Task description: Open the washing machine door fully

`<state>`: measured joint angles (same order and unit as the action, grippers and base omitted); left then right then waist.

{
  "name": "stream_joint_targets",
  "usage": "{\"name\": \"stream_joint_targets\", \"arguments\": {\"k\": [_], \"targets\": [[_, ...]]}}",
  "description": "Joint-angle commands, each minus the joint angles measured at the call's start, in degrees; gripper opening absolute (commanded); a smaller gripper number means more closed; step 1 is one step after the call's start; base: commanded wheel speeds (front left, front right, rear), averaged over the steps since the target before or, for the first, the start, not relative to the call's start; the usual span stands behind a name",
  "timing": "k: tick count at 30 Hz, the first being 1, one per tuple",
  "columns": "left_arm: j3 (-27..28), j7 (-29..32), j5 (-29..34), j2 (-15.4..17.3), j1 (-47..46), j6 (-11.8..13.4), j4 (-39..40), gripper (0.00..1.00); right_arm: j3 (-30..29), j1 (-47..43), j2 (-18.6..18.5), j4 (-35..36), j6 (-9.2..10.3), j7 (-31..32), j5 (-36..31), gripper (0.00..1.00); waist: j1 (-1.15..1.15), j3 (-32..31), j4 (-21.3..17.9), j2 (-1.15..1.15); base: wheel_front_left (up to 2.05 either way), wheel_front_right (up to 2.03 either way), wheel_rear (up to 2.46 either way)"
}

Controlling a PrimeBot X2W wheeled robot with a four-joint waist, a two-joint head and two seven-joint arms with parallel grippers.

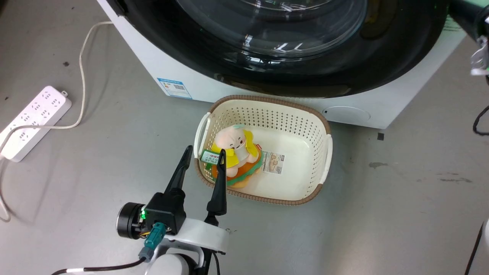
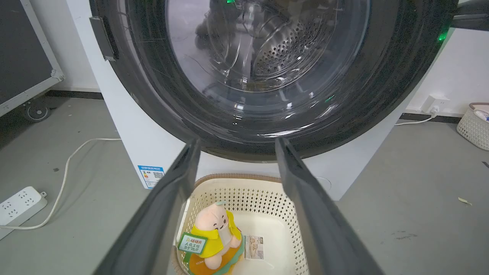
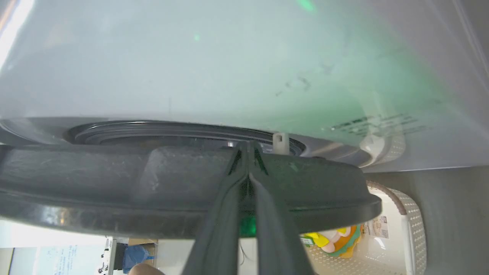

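The white washing machine (image 1: 401, 99) fills the top of the head view. Its round glossy black door (image 1: 290, 76) with the clear glass bowl covers the drum. In the right wrist view the door's dark rim (image 3: 114, 183) stands slightly off the white front (image 3: 229, 68), with the grey gasket showing in the gap. My right gripper (image 3: 248, 147) is shut, its fingertips pressed together behind the rim near the latch hook (image 3: 280, 141). My left gripper (image 1: 204, 154) hangs open and empty, low before the door (image 2: 153, 95) and over the basket's left edge.
A cream perforated basket (image 1: 263, 110) holding a plush toy (image 1: 235, 152) stands on the grey floor right under the door. A white power strip (image 1: 34, 122) and its cable lie to the left. Another basket (image 2: 473, 126) sits by the wall.
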<state>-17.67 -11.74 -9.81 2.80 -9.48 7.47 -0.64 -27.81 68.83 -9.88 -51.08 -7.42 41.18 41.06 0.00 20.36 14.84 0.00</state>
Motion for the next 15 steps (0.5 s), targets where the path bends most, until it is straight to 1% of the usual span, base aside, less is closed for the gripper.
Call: {"name": "stream_joint_targets", "arguments": {"k": [1,6,15], "targets": [[-0.6,-0.8,-0.4,0.1,-1.0,0.4,-0.1,1.0,-1.1,2.8,-0.3,-1.8,-0.08,1.4,1.4,0.0,0.0,0.3,0.3,0.0,0.0,0.0,0.0],[-1.6,-1.4,-0.8,0.1,-1.3,0.8,-0.2,1.0,-3.2,5.5,-0.8,-5.0,-0.07,4.0,2.6,0.0,0.0,0.8,1.0,0.0,0.0,0.0,0.0],[-2.5,-2.5,-1.3,0.1,-1.4,1.3,-0.8,1.0,-4.7,7.3,-2.1,-10.7,-0.07,9.4,2.2,0.0,0.0,0.2,1.8,0.0,0.0,0.0,0.0]]}}
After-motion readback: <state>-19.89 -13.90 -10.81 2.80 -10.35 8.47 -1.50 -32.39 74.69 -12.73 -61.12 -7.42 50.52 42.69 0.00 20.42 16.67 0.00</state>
